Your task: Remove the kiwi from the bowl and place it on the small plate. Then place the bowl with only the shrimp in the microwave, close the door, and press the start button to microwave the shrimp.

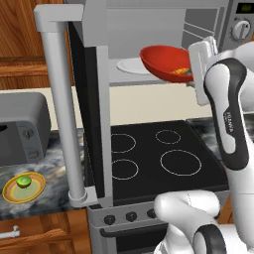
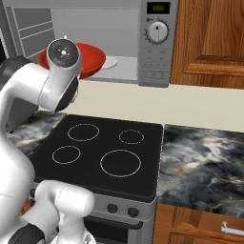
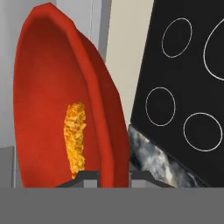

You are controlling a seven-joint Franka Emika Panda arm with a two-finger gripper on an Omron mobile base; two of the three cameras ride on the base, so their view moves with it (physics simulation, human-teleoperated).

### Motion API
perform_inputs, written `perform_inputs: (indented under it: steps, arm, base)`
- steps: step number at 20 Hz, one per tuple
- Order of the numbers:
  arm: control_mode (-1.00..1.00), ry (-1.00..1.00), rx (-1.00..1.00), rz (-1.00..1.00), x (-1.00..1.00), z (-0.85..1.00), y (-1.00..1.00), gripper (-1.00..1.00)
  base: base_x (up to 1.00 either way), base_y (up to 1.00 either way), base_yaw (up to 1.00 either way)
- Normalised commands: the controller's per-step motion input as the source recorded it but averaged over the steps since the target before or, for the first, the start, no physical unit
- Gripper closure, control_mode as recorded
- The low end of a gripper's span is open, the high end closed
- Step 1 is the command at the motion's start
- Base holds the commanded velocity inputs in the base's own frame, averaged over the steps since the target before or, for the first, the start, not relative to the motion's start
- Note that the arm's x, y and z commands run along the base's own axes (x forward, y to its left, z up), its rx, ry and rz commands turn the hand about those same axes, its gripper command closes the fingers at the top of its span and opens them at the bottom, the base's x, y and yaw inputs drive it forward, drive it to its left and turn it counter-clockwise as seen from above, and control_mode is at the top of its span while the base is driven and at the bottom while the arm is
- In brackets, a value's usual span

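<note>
From the left base view we see the microwave (image 1: 163, 44) with its door (image 1: 92, 114) swung wide open toward us, the long grey handle (image 1: 62, 109) standing near the left. The bowl (image 1: 166, 62) is held tilted at the mouth of the microwave, above the front edge of the white tray (image 1: 130, 65), and the orange shrimp (image 1: 181, 73) lies low against its right side. The arm's wrist hides the gripper itself here, at the bowl's right rim. Down on the marble counter at the near left sits the small plate (image 1: 23, 187), with the kiwi (image 1: 23, 181) resting at its centre. A dark toaster oven (image 1: 22, 131) stands just behind the plate, and the stove (image 1: 158, 158) lies below the microwave.

From the right base view we see the bowl (image 2: 90, 57) partly behind the arm's wrist, its red body in the microwave (image 2: 152, 43) opening over the tray (image 2: 110, 62). The control panel with its dial (image 2: 157, 32) is on the right of the cavity.

In the hand view the gripper (image 3: 107, 177) is closed on the bowl (image 3: 52, 100), one finger tip on either side of its rim. The shrimp (image 3: 75, 140) lies inside the bowl close to the fingertips (image 3: 87, 177). Beyond the rim we see the stove (image 3: 183, 87) burners and a strip of marble counter (image 3: 153, 162).
</note>
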Motion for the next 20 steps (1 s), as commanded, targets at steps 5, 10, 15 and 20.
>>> perform_inputs:
  steps: [5,10,15,20]
  arm:
    - [-1.0,0.04,0.01,0.03,0.79,0.0,0.0,1.0]
    - [-1.0,0.11,0.0,0.05,0.79,-0.05,0.11,1.0]
    - [-1.0,0.04,0.0,0.11,0.56,-0.12,0.08,1.0]
    - [-1.0,0.0,0.0,0.1,0.55,-0.15,0.03,1.0]
  base:
    - [0.0,0.0,0.0]
    - [0.0,0.0,0.0]
    - [0.0,0.0,0.0]
    - [0.0,0.0,0.0]
